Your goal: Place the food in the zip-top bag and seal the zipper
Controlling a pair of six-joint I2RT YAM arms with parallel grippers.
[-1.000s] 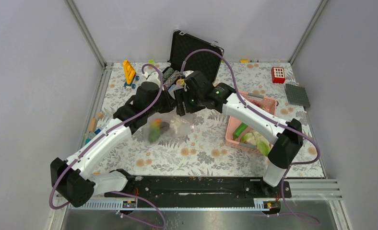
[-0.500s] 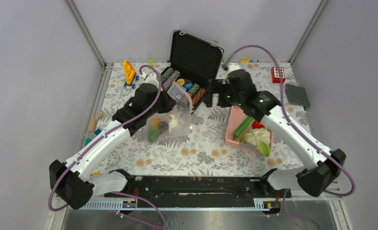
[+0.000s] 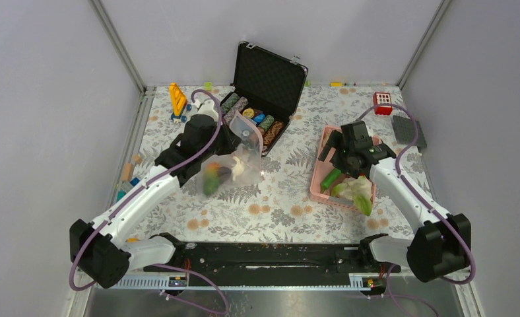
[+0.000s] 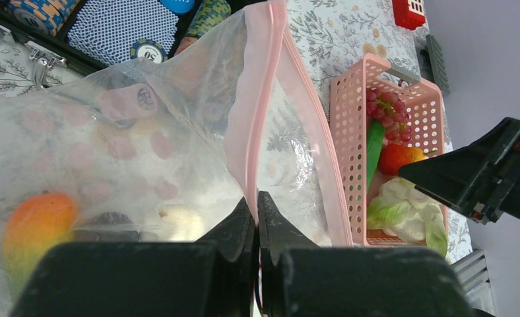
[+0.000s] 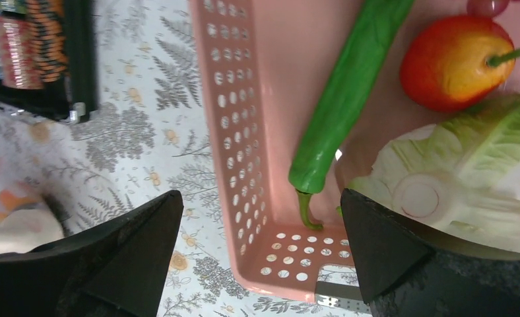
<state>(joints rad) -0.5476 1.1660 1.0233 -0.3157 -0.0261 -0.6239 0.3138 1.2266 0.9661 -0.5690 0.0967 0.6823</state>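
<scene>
Left gripper [image 4: 256,201]: jaws pressed together, pinching pale-pink zipper strip [image 4: 254,99] of clear floppy zip-top bag [image 4: 145,132], centre-left in top view. Strip axis top centre down to jaws in left wrist view; mouth gaping rightward. Orange-green toy mango [image 4: 36,221] inside, lower left. Right gripper [image 5: 260,198]: jaws spread wide over pink perforated plastic basket [image 5: 244,99]. Long green toy vegetable [image 5: 346,92] inside basket, axis upper right to lower centre, stem end down.

The clear zip-top bag [image 3: 247,155] is seen slumped at about ten o'clock from the middle of the table [image 3: 277,198], with its mouth raised and the pale-pink zipper [image 4: 254,105] parted. An orange-green mango [image 4: 36,221], a dark piece [image 4: 109,221] and a white piece [image 4: 178,221] are held inside it. At three o'clock, a long green vegetable [image 5: 350,99], a red fruit [image 5: 449,63], grapes [image 4: 386,112] and white-green leafy pieces [image 5: 468,172] are seen lying in the pink basket [image 3: 320,175].
</scene>
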